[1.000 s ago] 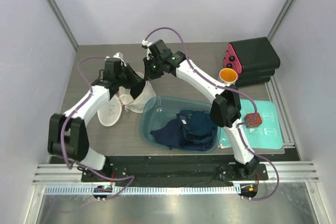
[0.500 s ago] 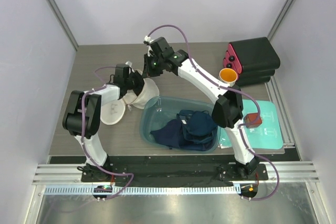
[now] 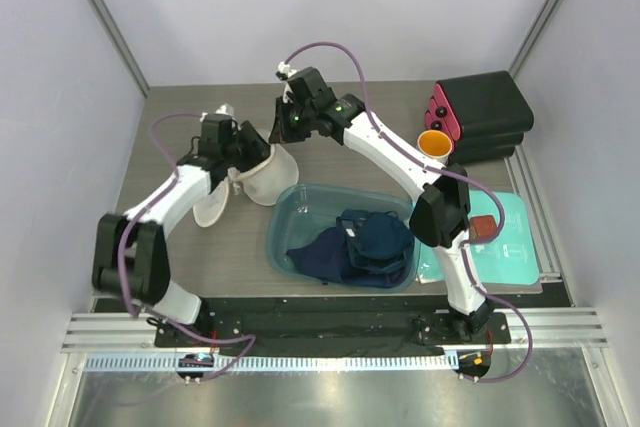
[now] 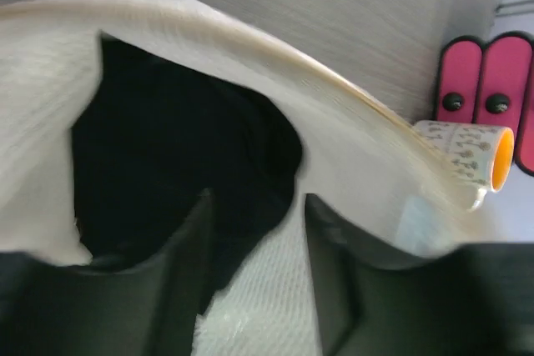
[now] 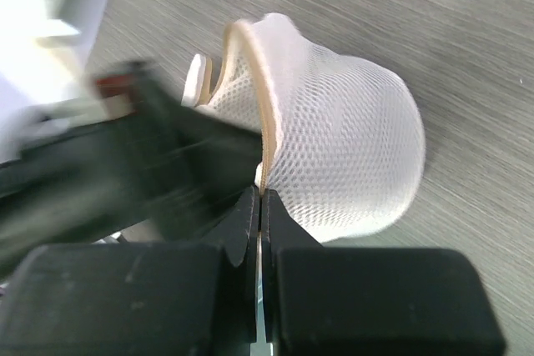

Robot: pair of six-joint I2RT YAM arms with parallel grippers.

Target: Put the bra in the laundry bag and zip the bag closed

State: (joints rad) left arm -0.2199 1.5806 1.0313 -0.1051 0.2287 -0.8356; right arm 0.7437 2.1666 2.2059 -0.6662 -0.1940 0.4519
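We see the bra as a dark lump inside the laundry bag, which sits on the table just beside the blue tub of navy clothes. The left claw is at the bag's mouth with its fingers partway apart, and we cannot see it pinch anything. The right claw is squeezed shut on the bag's thin tan rim and holds the mouth up. We think a few things could go wrong. A strap could catch on a left finger and pull the bra back out when that arm leaves. The rim is thin, so it could slip from the right claw, and then the bag would flop over. The soft bra could also get in the way of the zip. Much is hard to see. The left wrist view is blurry, so we cannot tell if all of the bra is inside. From above, the arms hide the bag's mouth. We cannot find the zip pull anywhere.
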